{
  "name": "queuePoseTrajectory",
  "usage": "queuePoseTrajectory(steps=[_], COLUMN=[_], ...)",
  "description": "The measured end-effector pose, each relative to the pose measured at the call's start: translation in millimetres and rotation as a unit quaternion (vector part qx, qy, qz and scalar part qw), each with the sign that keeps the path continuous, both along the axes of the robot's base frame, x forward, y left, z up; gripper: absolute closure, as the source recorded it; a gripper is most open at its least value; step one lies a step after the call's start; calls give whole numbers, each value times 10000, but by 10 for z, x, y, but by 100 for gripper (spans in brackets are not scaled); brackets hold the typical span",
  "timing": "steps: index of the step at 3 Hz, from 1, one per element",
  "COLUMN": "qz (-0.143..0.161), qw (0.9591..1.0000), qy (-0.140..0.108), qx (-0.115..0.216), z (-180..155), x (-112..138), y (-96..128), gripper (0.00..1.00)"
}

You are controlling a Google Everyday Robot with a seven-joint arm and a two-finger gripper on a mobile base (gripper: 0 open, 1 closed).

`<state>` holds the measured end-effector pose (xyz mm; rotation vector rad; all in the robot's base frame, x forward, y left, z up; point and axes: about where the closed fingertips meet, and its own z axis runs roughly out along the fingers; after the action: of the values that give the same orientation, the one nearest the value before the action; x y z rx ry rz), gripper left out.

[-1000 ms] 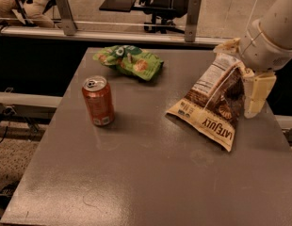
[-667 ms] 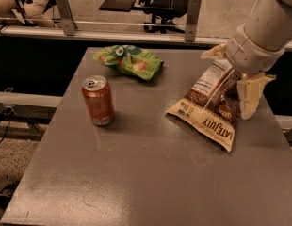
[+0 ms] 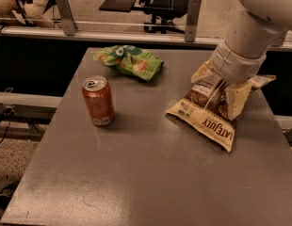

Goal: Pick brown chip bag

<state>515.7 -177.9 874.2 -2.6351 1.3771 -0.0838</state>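
The brown chip bag [image 3: 206, 116] lies flat on the right side of the grey table [image 3: 150, 173], its "LATE JULY" lettering toward the front edge. My gripper [image 3: 219, 87] hangs from the white arm [image 3: 249, 36] directly over the upper half of the bag. Its two cream fingers [image 3: 236, 99] are spread apart, one on each side of the bag's top part, low against it. The arm hides the bag's white label and far end. Nothing is held.
A red-orange soda can [image 3: 98, 101] stands upright at the left middle of the table. A green snack bag [image 3: 129, 60] lies at the back centre. A metal rail [image 3: 117, 27] runs behind the table, with an office chair beyond. The bag lies close to the table's right edge.
The arm has swung left and lower, bringing the gripper from the bag's right side to right over its upper half. The bag, can and green bag have not moved.
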Motion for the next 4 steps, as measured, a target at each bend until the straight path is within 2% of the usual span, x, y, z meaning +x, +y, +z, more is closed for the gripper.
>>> queuePoseTrajectory(steps=[1,2,3,4], qz=[136,137,187,356], qw=[9999,9999,9989,9957], qy=[86,13,-228,-409], qx=[-50,61,366,747], z=[-48,41,277,618], x=[-22,-6,1,-53], y=[40,73,129,179], gripper=[47,70,94,100])
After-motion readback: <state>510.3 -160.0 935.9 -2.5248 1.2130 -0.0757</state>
